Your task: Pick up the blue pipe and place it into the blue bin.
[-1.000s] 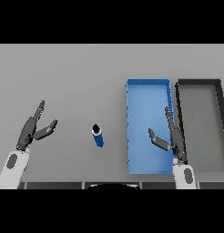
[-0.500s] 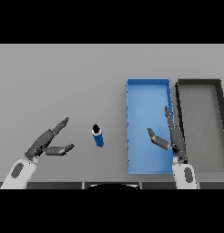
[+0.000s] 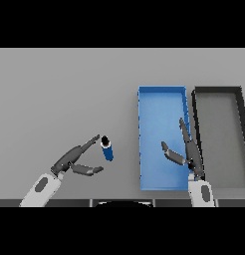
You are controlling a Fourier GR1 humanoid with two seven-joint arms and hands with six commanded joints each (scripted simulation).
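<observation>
A short blue pipe (image 3: 107, 148) with a dark open end stands on the grey table, left of the blue bin (image 3: 161, 102). My left hand (image 3: 73, 159) is open just left of the pipe, its upper fingertips (image 3: 95, 138) almost at the pipe's top and its thumb stretched out below. Whether the fingers touch the pipe I cannot tell. My right hand (image 3: 189, 151) hangs open over the right part of the blue bin, fingers straight, holding nothing.
A black bin (image 3: 218, 92) stands right beside the blue one, at the table's right side. The grey table (image 3: 60, 89) stretches wide to the left and behind the pipe.
My left hand has swung from the far left toward the pipe, turning its fingers to point right, and now reaches it. The right hand and the pipe have stayed put.
</observation>
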